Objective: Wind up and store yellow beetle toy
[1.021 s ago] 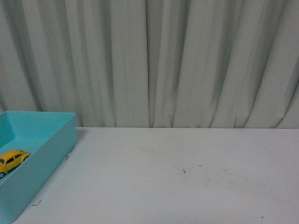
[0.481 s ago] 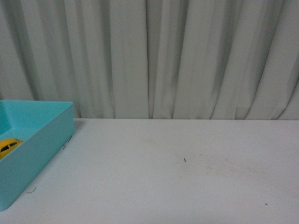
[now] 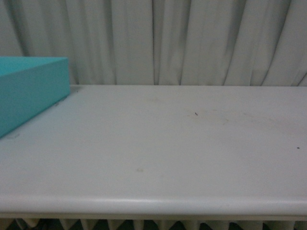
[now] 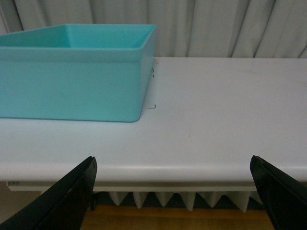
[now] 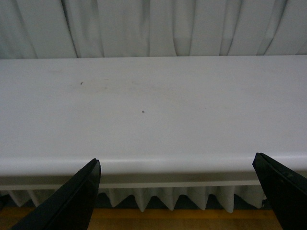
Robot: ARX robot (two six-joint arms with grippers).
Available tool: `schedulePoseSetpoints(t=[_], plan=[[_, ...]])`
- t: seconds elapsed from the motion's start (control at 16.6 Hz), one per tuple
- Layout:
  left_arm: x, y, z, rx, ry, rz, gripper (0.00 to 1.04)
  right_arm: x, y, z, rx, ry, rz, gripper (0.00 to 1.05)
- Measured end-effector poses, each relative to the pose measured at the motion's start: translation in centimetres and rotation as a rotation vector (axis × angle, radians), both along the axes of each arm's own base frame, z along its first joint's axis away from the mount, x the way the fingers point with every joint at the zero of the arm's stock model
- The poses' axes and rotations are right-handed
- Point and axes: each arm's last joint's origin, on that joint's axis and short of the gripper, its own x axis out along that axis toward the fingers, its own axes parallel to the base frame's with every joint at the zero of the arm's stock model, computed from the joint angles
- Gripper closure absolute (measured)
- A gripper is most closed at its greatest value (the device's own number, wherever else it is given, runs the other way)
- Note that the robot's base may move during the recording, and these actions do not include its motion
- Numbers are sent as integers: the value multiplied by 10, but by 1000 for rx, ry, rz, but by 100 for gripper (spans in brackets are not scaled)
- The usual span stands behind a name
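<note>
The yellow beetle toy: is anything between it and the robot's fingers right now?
The toy is not visible in any current view. The turquoise bin shows only its outer walls and the upper part of its inner walls; its floor is hidden. Both grippers, left and right, are open and empty, off the table's front edge.

A white counter [image 3: 158, 153] with a rounded front edge is carrying a turquoise bin [image 3: 26, 91], which is sitting directly on it at the far left; small dark specks [image 3: 195, 114] are dotting its surface
</note>
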Motion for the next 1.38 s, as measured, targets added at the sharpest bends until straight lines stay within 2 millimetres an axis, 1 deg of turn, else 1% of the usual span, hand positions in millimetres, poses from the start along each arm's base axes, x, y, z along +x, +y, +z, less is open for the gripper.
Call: schedulePoseSetpoints(t=[1.38], plan=[[0,0,0,-1,1,0,7,0,0,0,2,1,0,7]])
